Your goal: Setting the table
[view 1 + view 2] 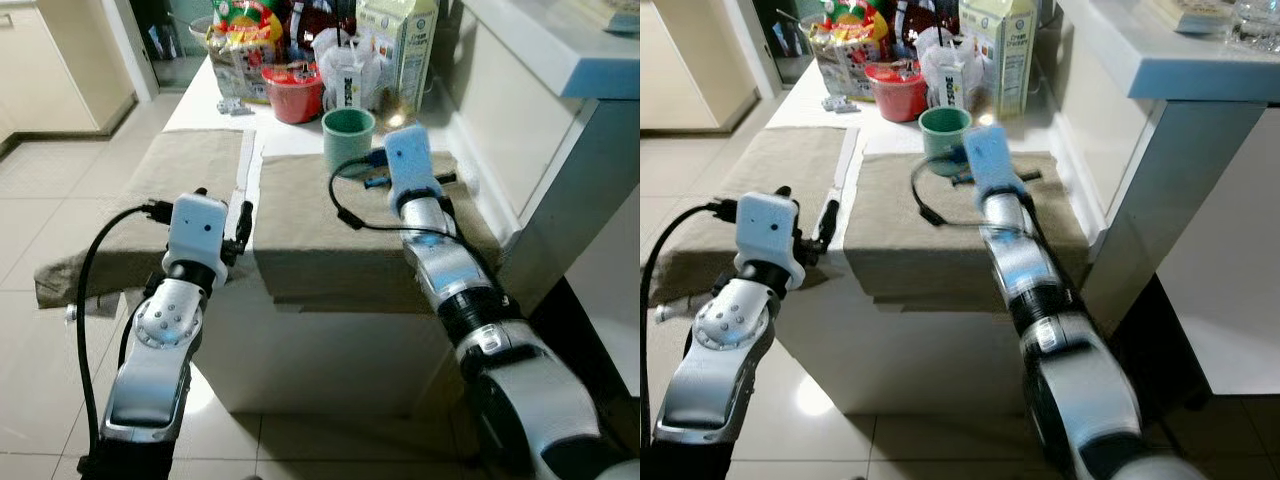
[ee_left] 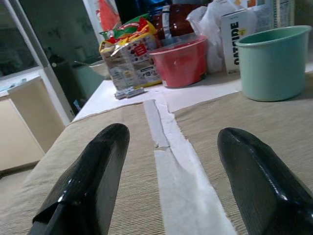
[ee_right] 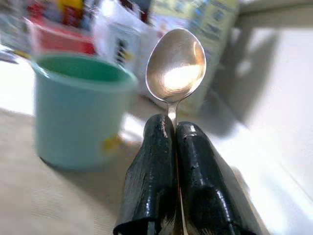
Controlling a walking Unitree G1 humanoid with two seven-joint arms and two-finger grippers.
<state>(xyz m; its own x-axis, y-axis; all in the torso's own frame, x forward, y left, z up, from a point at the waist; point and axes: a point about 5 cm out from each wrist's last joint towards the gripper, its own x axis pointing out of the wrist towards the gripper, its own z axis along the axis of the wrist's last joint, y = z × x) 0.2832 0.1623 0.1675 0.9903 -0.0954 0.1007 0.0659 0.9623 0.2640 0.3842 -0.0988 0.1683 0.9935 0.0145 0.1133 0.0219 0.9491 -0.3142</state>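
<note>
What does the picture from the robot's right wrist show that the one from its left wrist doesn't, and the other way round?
Right wrist view alone: a metal spoon pinched between the shut fingers of the right hand, bowl pointing up, with a pale carton behind it.

Left wrist view alone: the left hand open and holding nothing, above a white strip of table between two beige placemats, plus a snack bag.

Both: the green cup, the red bowl behind it, and beige mat under the hand.

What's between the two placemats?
A bare strip of white table separates the left placemat from the right placemat, clearest in the left wrist view, between the open left gripper's fingers.
</note>
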